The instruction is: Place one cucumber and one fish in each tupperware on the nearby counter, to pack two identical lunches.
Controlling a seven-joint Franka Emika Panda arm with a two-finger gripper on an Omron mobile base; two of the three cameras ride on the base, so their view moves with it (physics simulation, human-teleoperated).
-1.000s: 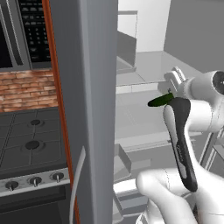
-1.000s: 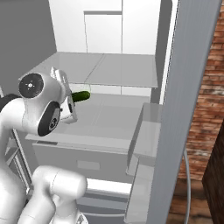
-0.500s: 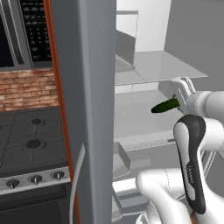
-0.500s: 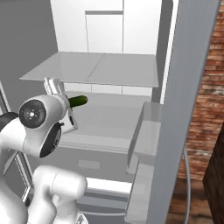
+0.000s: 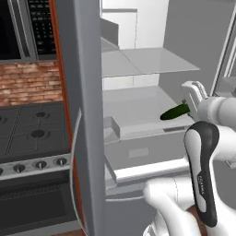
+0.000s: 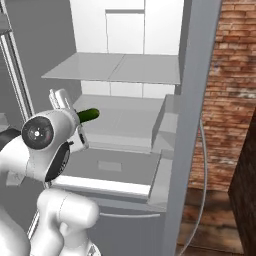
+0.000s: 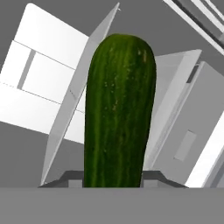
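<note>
A dark green cucumber (image 5: 175, 112) sticks out level from my gripper (image 5: 188, 107), which is shut on its near end. The hand hovers in front of the open fridge, just above its lower shelf. From the right base view the cucumber (image 6: 88, 115) points into the fridge, past the gripper (image 6: 75, 116). In the hand view the cucumber (image 7: 119, 109) rises between the two fingertips of the gripper (image 7: 113, 177) and hides much of the fridge's inside. The fish, the tupperware and the counter are out of view.
The open fridge has a grey upper shelf (image 5: 138, 62), a lower shelf (image 6: 125, 122) and a drawer (image 5: 147, 152). Its door (image 5: 83, 115) stands edge-on at my left, and the other door's bin (image 6: 167, 125) at my right. A black stovetop (image 5: 27, 133) lies left, a brick wall (image 6: 230, 90) right.
The cucumber stays gripped. My hand has sunk slightly and the arm has folded back toward the base. The whole picture has shifted a little, so the camera moved.
</note>
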